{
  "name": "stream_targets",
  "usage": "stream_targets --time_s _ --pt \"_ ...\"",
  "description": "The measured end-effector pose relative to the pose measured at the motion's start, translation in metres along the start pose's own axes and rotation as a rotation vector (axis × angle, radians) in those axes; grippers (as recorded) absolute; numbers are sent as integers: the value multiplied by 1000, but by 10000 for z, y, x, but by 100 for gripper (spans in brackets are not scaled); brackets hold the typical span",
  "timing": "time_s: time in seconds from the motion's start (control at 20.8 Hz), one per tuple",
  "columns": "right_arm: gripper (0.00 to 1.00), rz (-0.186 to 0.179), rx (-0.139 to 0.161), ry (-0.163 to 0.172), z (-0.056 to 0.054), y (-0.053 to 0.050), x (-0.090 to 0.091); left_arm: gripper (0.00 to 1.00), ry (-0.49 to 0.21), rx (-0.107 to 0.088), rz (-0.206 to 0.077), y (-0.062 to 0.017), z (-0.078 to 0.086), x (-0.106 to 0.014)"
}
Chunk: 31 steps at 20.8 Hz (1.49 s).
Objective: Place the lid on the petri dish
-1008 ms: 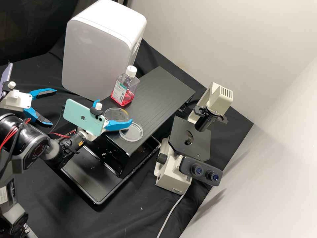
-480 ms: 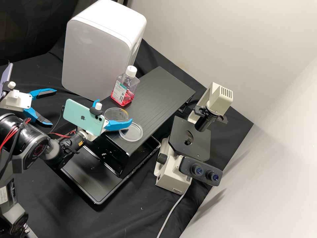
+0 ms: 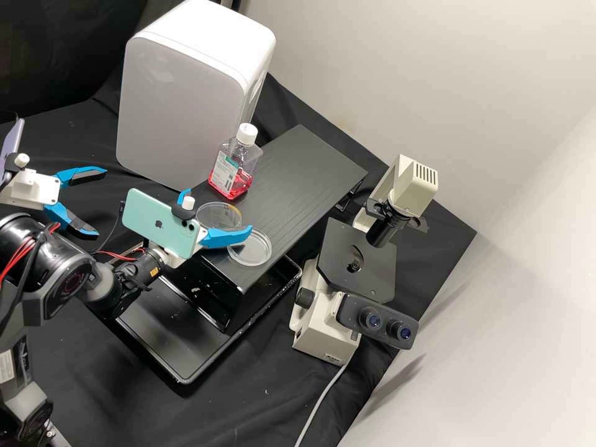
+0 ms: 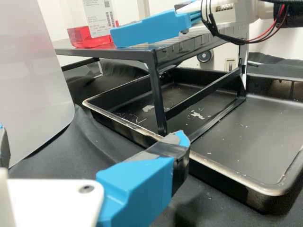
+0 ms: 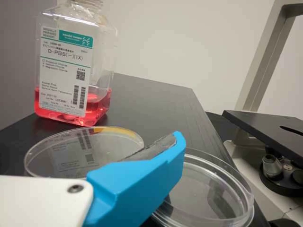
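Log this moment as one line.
right gripper open at clear dish halves, side by side on platform | left gripper open over bench | not yet lidded

Clear lid (image 3: 218, 215), clear petri dish (image 3: 251, 251), red liquid in bottle (image 3: 231, 167), black bench (image 3: 279, 397)

In the right wrist view a blue finger (image 5: 142, 175) covers part of the far clear dish (image 5: 71, 153) and part of the near clear dish (image 5: 213, 189). I cannot tell which one is the lid. The bottle (image 5: 75, 61) loses its cap at that view's edge, and the microscope (image 5: 270, 125) is cut off too. In the left wrist view the edge cuts the bottle off above its red bottom. In the high view the green phone (image 3: 160, 222) hides the back of the right gripper (image 3: 217, 213), and the left gripper (image 3: 98, 200) has its arm cut off at the edge.
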Motion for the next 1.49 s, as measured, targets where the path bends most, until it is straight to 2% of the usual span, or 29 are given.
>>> stream_targets --time_s 0.29,0.34,1.49 --pt "100 1 0 -2 5 3 0 100 0 0 0 0 0 0" --pt "0 2 0 -3 8 6 0 100 0 0 0 0 0 0" --pt "0 19 7 -25 68 51 3 100 1 -1 -6 -14 -2 4"
